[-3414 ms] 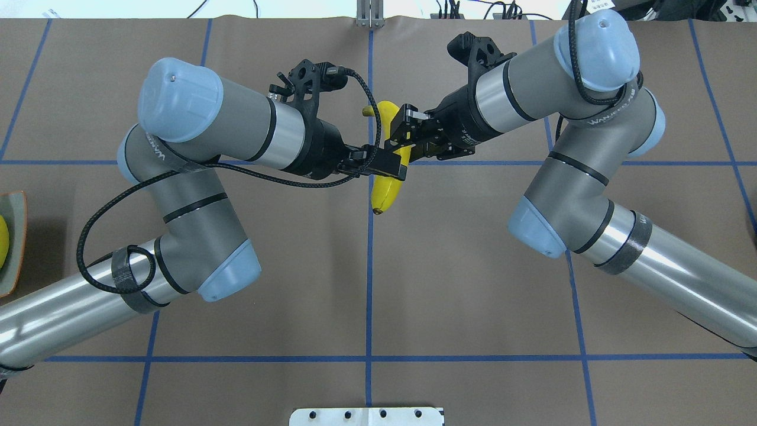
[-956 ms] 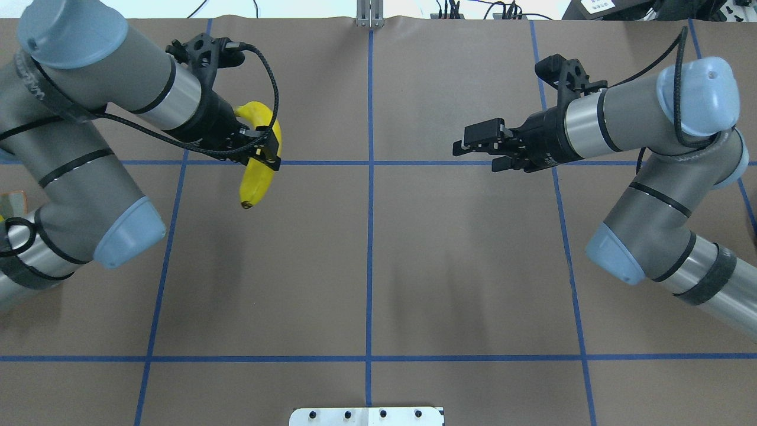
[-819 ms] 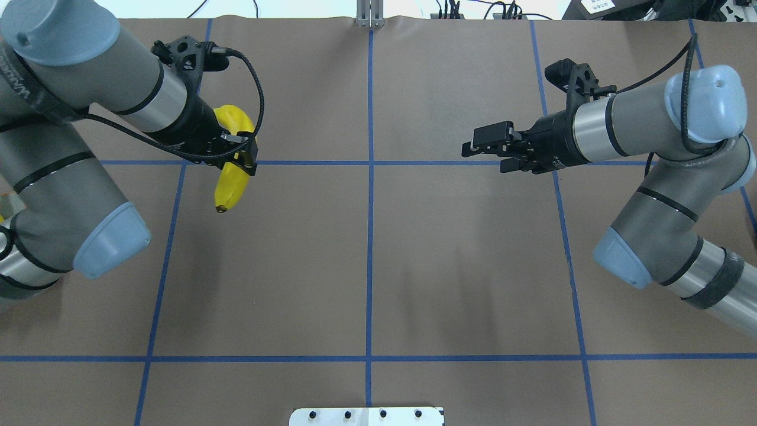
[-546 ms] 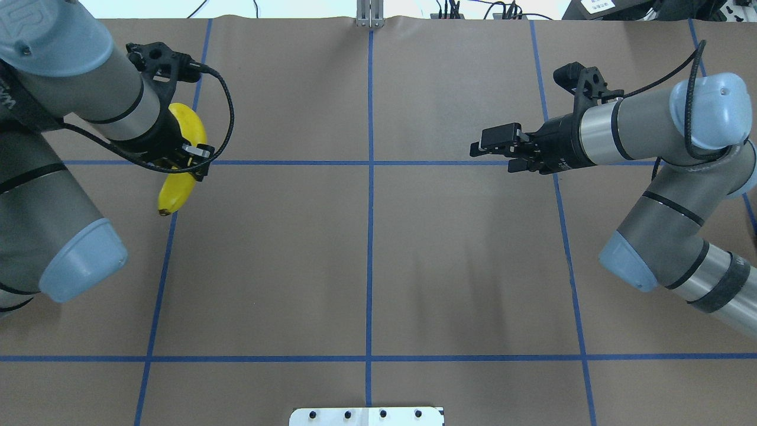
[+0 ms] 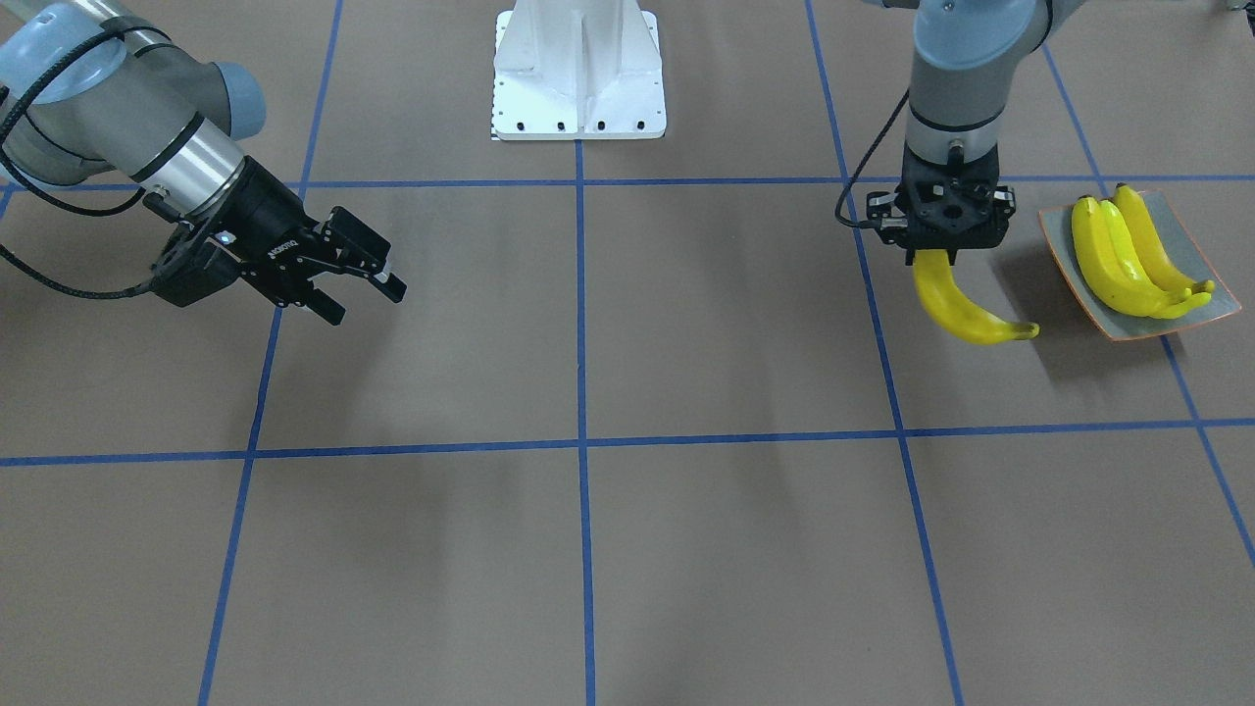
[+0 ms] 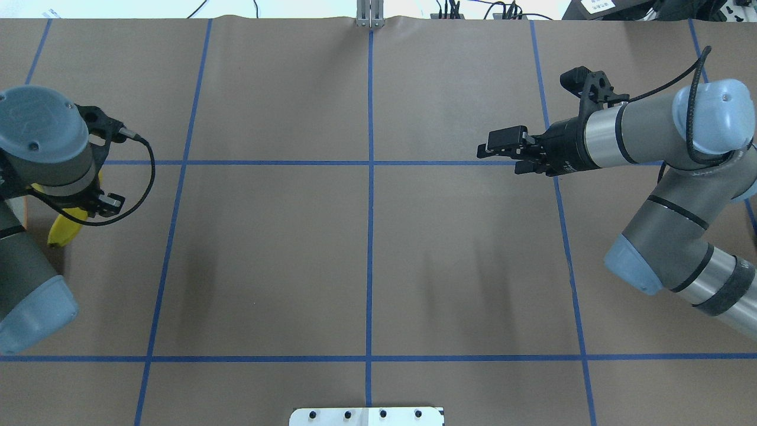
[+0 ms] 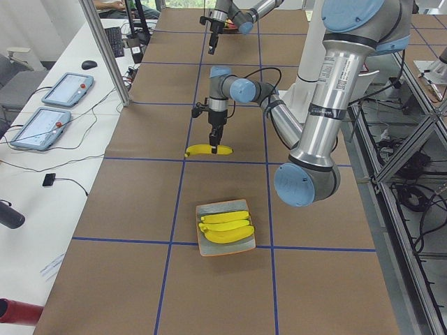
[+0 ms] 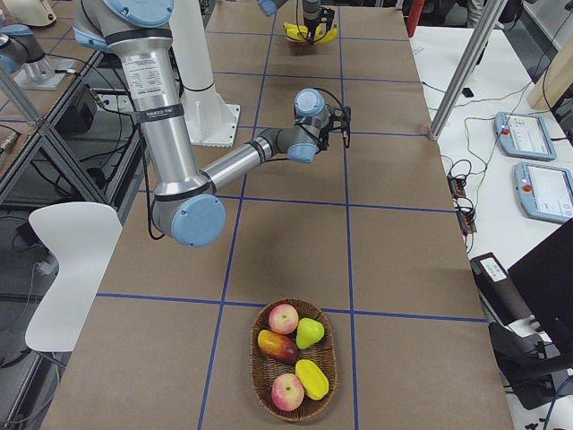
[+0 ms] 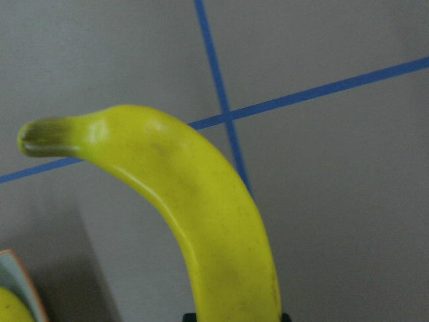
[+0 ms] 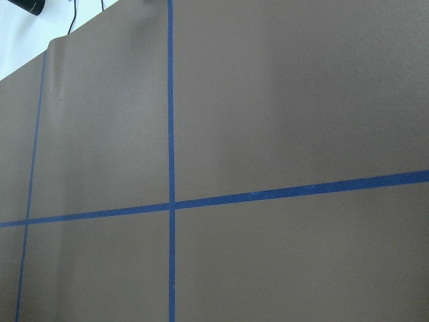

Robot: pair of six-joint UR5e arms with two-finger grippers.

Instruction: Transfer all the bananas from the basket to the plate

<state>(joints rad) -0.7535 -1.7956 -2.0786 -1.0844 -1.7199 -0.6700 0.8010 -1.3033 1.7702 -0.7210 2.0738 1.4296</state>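
Note:
My left gripper points down at a slant and is shut on a yellow banana, which hangs just above the table beside the plate. In the overhead view the wrist hides the fingers and only the banana's end shows. The grey-green, orange-rimmed plate holds three bananas side by side. The left wrist view is filled by the held banana, with the plate's corner at the lower left. My right gripper hovers open with nothing in it. The basket holds other fruit and no banana shows in it.
The basket of apples and other fruit stands at the table's end on my right, far from both grippers. The white robot base is at the middle of the table's near edge. Blue tape lines cross the brown table cover.
The left arm has carried the banana further left, away from the table's middle where both grippers held it, up to the plate. The right gripper has drawn back slightly to the right, now open.

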